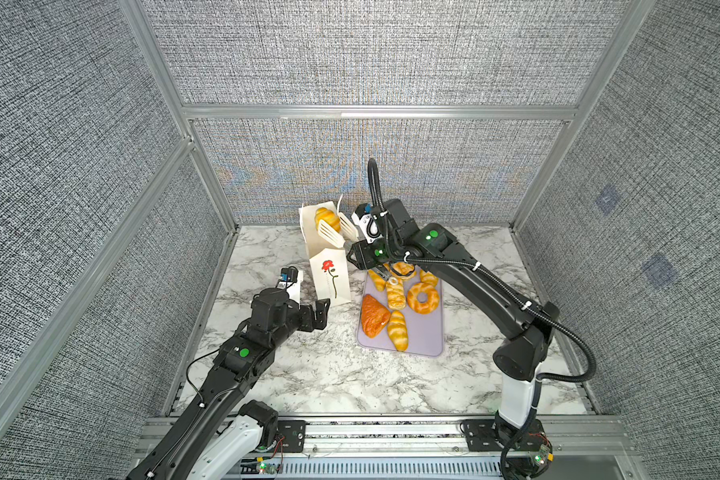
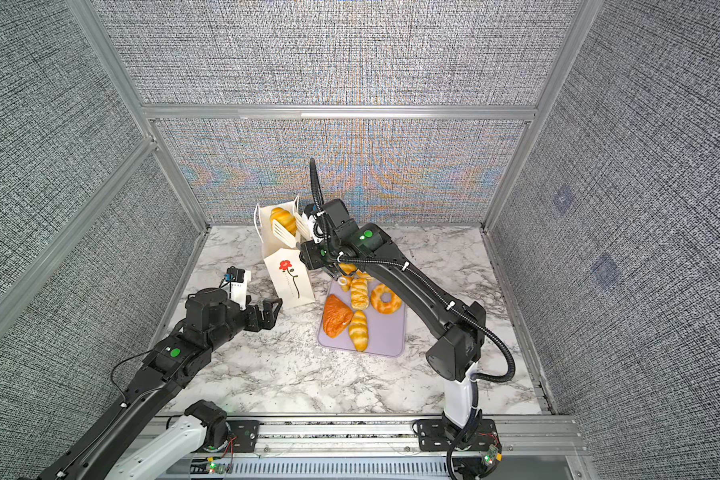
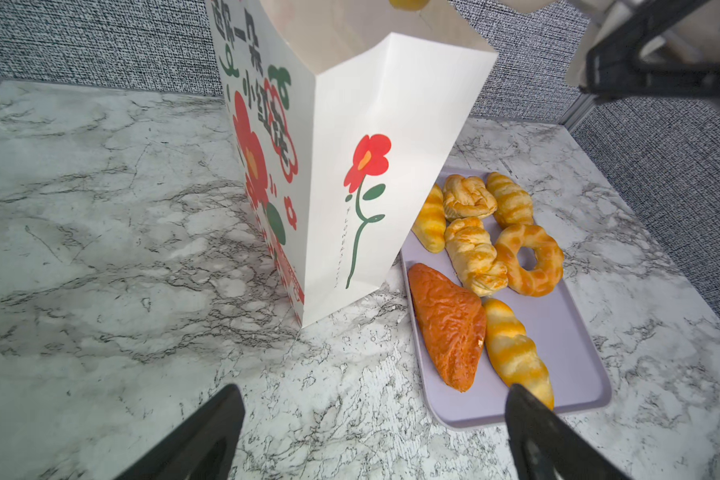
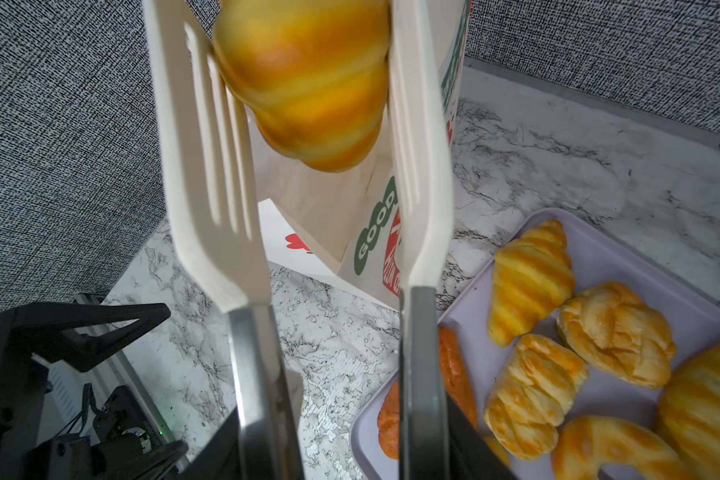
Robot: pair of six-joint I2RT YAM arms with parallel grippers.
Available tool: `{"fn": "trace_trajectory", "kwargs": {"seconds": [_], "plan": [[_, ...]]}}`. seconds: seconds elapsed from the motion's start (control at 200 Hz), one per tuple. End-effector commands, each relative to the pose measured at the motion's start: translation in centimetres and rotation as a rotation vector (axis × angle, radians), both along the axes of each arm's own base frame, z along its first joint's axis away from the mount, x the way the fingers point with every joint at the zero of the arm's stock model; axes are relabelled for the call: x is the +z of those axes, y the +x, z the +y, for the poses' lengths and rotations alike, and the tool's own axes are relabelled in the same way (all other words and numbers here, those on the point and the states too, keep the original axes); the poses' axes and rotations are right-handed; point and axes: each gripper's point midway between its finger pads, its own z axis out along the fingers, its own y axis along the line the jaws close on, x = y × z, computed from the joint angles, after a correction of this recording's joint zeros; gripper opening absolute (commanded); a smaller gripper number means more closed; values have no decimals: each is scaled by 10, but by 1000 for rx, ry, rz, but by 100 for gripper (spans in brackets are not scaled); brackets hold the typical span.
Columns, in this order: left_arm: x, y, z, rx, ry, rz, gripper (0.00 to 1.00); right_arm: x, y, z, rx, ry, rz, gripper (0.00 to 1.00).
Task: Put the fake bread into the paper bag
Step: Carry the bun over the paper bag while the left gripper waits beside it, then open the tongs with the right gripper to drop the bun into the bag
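The paper bag (image 1: 331,282) (image 3: 375,166) stands upright at the back of the marble table, mouth open. My right gripper (image 1: 360,255) (image 4: 341,436) is shut on the grey handles of white tongs (image 1: 337,232) (image 4: 208,187). A golden croissant (image 1: 327,219) (image 2: 282,218) (image 4: 304,83) sits between the tong blades, right over the bag's mouth. More fake bread lies on the lilac tray (image 1: 425,332): an orange-brown triangle (image 1: 374,316), a ring (image 1: 422,297), a croissant (image 1: 398,330) and a braided loaf (image 1: 395,293). My left gripper (image 1: 321,309) (image 3: 375,415) is open and empty, just in front of the bag's base.
The tray (image 3: 578,357) lies right beside the bag, under my right arm. Grey fabric walls with aluminium posts close in the back and both sides. A metal rail (image 1: 383,432) runs along the table's front edge.
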Motion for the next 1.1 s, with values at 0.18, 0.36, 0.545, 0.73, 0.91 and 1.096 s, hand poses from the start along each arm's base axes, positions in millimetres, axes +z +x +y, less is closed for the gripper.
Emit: {"fn": "trace_trajectory", "kwargs": {"seconds": [0.18, 0.36, 0.545, 0.73, 0.91, 1.096], "plan": [[7, 2, -14, -60, -50, -21, 99, 13, 0, -1, 11, -2, -44, 61], [11, 0, -15, -56, -80, -28, 99, 19, -3, -6, 17, -8, -59, 62], [11, -8, -11, -40, -110, -32, 99, 24, -12, -15, 18, 2, -74, 62], [10, -14, -11, -46, -143, -42, 99, 24, -24, -31, -8, -7, -81, 62], [14, -15, -16, -56, -155, -53, 99, 22, -34, -47, -44, 0, -86, 62], [11, -18, -26, -69, -172, -39, 99, 18, -43, -58, -68, 11, -68, 62]]}}
